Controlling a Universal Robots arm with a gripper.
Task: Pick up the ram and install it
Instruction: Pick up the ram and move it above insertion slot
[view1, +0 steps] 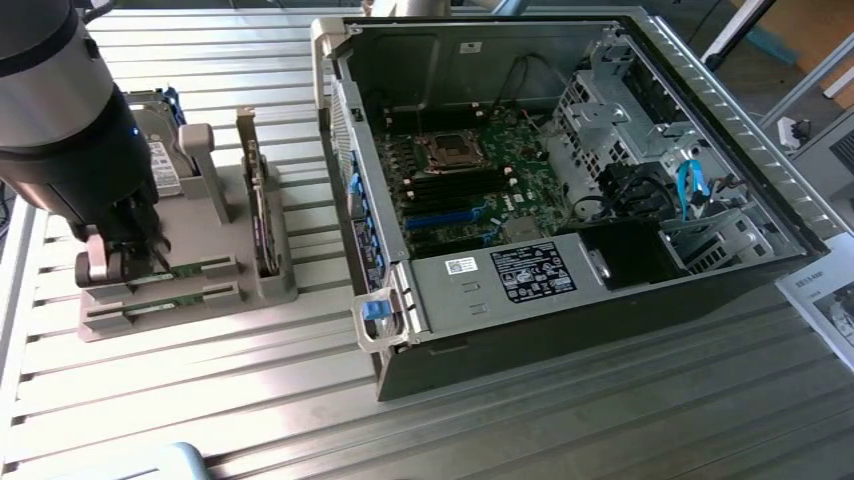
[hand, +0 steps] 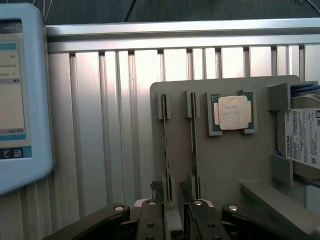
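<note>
Exterior high overview; wrist close above holder (hand: 230, 160).

Tool (hand: 170, 195) straddling one ram (hand: 166, 140), second stick (hand: 194, 140) tight beside — bare slatted table (hand: 100, 130) opposite, hard drive (hand: 302, 137) beyond

Probably a robotics lab: an opened computer case (view1: 561, 335) and parts holder (view1: 200, 300) on a slatted metal bench (view1: 200, 400).

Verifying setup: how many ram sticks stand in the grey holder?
2. First ram stick in the holder's edge slot; second ram stick in the next slot, nearer the processor.
</note>
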